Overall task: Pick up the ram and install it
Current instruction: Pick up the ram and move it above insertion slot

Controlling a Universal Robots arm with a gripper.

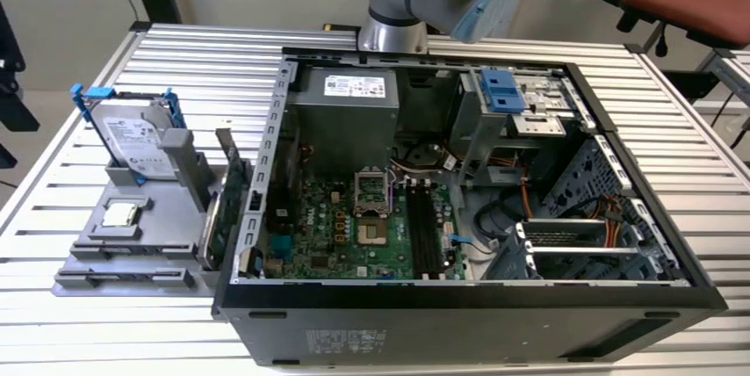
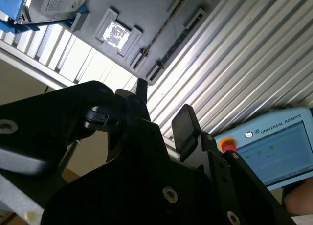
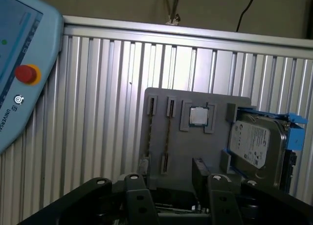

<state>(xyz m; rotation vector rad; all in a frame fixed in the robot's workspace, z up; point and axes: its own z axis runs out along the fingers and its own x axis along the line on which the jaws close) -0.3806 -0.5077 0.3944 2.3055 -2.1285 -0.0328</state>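
Note:
The ram (image 3: 167,133) stands on edge in a slot of the grey holder (image 3: 195,146), seen from above as a thin dark line beside the processor chip (image 3: 198,116). In the second wrist view the same ram (image 2: 161,30) is a thin line across the holder. In the exterior view it (image 1: 212,222) stands on the holder on the exterior view's left of the case. My gripper (image 3: 168,186) hangs high above the holder, open, with nothing between its black fingers (image 2: 186,124). The motherboard's black slots (image 1: 424,235) lie in the open case.
A hard drive in a blue frame (image 1: 135,143) stands on the holder, and a green card (image 1: 239,190) rises beside the ram. The open computer case (image 1: 469,297) sits on a ribbed aluminium table (image 1: 188,68). A blue teach pendant (image 2: 274,146) lies nearby.

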